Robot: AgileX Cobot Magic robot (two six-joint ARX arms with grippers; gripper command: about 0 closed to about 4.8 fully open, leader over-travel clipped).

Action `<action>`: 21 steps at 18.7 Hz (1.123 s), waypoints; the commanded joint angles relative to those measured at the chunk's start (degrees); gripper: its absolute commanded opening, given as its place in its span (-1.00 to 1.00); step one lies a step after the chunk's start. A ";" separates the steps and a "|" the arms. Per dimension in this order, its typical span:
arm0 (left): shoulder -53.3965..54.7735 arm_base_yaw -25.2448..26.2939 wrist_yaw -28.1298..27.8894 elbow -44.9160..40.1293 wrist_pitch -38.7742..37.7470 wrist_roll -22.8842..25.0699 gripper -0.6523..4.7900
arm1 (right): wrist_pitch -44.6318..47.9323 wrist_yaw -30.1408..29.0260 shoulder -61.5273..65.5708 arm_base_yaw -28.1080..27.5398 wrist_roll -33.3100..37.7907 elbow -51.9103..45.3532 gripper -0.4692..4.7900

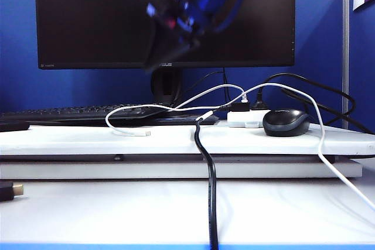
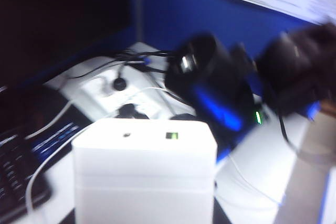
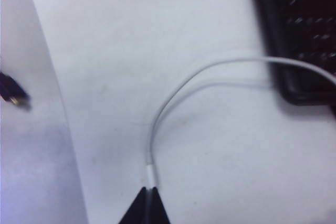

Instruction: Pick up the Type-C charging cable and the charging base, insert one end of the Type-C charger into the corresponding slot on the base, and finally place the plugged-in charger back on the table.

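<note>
Only one part seems picked up: left claw [image 2: 144, 219] pinching the charging base [image 2: 144, 174], right claw [image 3: 148, 205] pressed together and empty above the Type-C charging cable [image 3: 173, 98] on the bench [image 3: 157, 35]; plugging and set-down remain

A blurred arm [image 1: 187, 10], possibly both, hangs before the monitor [image 1: 88, 21].

The charging base [image 2: 144, 174] looks like smooth, faintly translucent white plastic. The Type-C charging cable [image 3: 173, 95] has a smooth white rubbery sheath. The worktop [image 3: 157, 40] is matt white, lightly scuffed. The mouse [image 1: 286, 122] is glossy black plastic.
</note>
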 commanded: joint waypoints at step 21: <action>-2.05 0.02 -1.01 0.24 3.19 -3.76 -0.78 | 0.83 5.84 10.99 2.89 -6.91 3.02 -0.19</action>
